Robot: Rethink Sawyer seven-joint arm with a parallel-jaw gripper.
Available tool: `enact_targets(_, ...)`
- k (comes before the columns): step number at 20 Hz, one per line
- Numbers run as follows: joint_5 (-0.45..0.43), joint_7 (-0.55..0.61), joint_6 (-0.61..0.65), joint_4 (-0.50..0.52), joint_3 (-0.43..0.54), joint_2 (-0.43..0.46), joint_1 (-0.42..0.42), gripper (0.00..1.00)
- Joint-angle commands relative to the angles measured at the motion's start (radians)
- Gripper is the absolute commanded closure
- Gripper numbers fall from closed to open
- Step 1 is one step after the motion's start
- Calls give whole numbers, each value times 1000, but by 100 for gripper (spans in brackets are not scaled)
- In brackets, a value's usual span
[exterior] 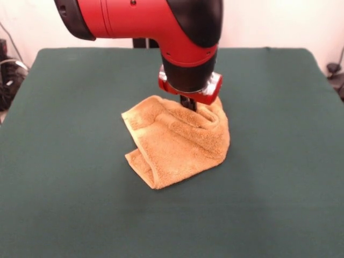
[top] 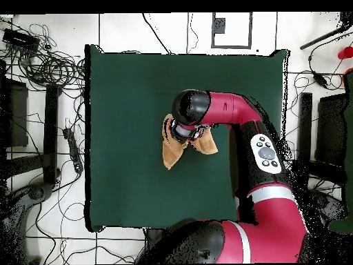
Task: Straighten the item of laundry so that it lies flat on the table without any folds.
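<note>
The orange-tan terry towel [exterior: 177, 142] lies crumpled and folded over itself near the middle of the dark green table [exterior: 64, 161]. Its far top part is bunched up into a ridge. My gripper [exterior: 188, 103] comes straight down from the red and black arm and holds up that bunched far edge; its tips are buried in the cloth. In the overhead view the arm's wrist covers the gripper [top: 187, 131] and much of the towel [top: 170, 153], which sticks out to the left and below on the table [top: 124, 103].
The red arm [top: 258, 148] reaches across the table's right half from the base at the bottom. Cables and black equipment [top: 41, 62] lie on the floor beyond the table's left edge.
</note>
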Motion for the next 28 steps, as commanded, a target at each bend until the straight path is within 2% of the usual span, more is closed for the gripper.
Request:
enact_targets(1,-20,-147,-14,-6,91,73,43,100)
enact_targets(3,-23,-135,-40,8,88,65,44,100)
enact_targets(4,-25,-134,-42,10,88,63,44,0)
enact_targets(12,-28,-123,-62,12,87,62,47,0)
enact_targets(17,-9,-128,-24,-4,96,66,42,0)
enact_targets(28,5,-138,-30,25,107,48,26,0)
